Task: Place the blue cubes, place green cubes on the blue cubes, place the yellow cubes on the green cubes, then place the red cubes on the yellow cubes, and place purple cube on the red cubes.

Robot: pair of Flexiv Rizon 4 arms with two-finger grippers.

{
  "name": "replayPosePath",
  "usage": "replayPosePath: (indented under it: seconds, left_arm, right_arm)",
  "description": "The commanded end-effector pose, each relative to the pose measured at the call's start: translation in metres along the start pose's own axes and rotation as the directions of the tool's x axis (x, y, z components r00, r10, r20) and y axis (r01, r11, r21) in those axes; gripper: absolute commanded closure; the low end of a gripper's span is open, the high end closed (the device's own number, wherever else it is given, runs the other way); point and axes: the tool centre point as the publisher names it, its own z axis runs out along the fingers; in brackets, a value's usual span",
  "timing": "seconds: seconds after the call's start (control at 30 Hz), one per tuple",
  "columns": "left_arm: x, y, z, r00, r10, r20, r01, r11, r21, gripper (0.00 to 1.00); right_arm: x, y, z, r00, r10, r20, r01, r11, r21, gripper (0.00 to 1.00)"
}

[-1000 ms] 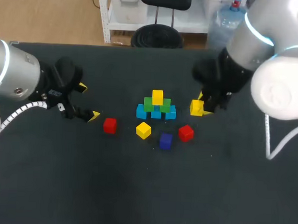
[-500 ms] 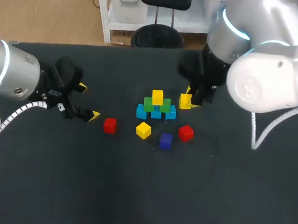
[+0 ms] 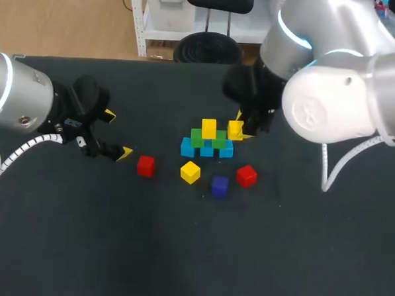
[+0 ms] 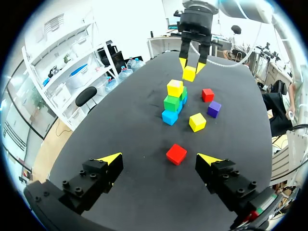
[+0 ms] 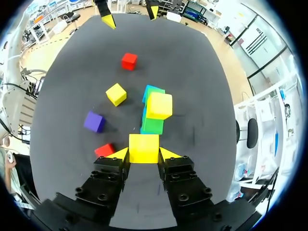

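Note:
A stack stands mid-table: blue cubes at the base, green cubes on them, one yellow cube on top. My right gripper is shut on a second yellow cube, held just right of the stack's top and above the right green cube. In front lie a loose yellow cube, a purple cube and two red cubes. My left gripper hangs open and empty at the left, the left red cube just ahead of its fingers.
The black table has wide free room in front of the cubes and along the back. In the left wrist view my right gripper shows beyond the stack.
My right arm has carried the yellow cube leftwards, from beside the stack to right next to its top. The left arm has not moved.

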Motion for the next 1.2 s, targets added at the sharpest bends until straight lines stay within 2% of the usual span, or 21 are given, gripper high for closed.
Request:
replayPosePath:
  seconds: [0.03, 0.57, 1.2]
  left_arm:
    - [0.001, 0.000, 0.000, 1.000, 0.001, 0.004, -0.001, 1.000, 0.001, 0.00]
    - [0.001, 0.000, 0.000, 1.000, 0.001, 0.004, -0.001, 1.000, 0.001, 0.00]
    - [0.001, 0.000, 0.000, 1.000, 0.001, 0.004, -0.001, 1.000, 0.001, 0.00]
  right_arm:
    - [-0.005, -0.009, 0.005, 1.000, 0.007, -0.001, -0.007, 1.000, -0.008, 1.00]
    - [-0.016, -0.017, 0.008, 1.000, 0.024, 0.004, -0.024, 1.000, -0.017, 1.00]
    - [-0.018, -0.017, 0.011, 1.000, 0.025, -0.013, -0.025, 0.999, -0.029, 1.00]
